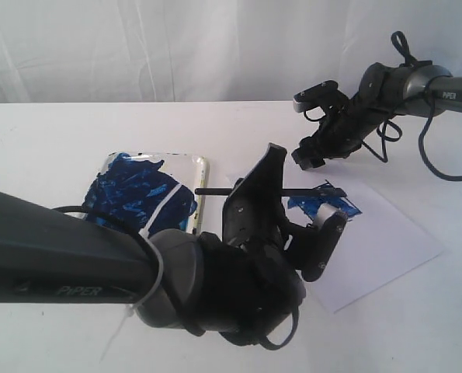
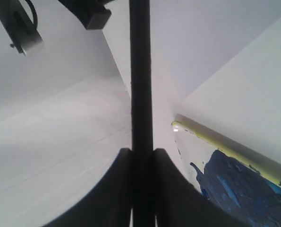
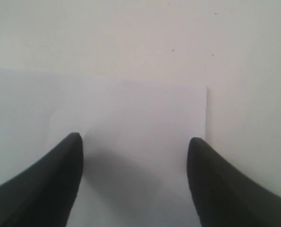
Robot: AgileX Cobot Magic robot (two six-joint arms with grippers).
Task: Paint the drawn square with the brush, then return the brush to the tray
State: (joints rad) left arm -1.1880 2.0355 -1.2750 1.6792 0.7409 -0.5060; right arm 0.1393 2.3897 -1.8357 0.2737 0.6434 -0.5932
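Observation:
The brush [image 1: 300, 192] lies level in the air, with my left gripper [image 1: 255, 189] shut on its black shaft. Its handle end points toward the tray [image 1: 203, 167], a cream tray smeared with dark blue paint. Its tip end reaches over the drawn square [image 1: 345, 207], which is smeared blue on the white paper [image 1: 378, 241]. The left wrist view shows both fingers of the left gripper [image 2: 141, 158] clamped on the brush [image 2: 140, 71], with the tray [image 2: 225, 152] alongside. My right gripper [image 1: 312, 154] hovers open above the paper's far edge. The right wrist view shows this right gripper [image 3: 135, 146] holding nothing over the paper [image 3: 145, 118].
The left arm's bulk [image 1: 99, 264] fills the front left of the exterior view and hides part of the tray and paper. A white curtain hangs behind the white table [image 1: 60, 132]. Parts of the right arm [image 2: 24, 28] show in the left wrist view.

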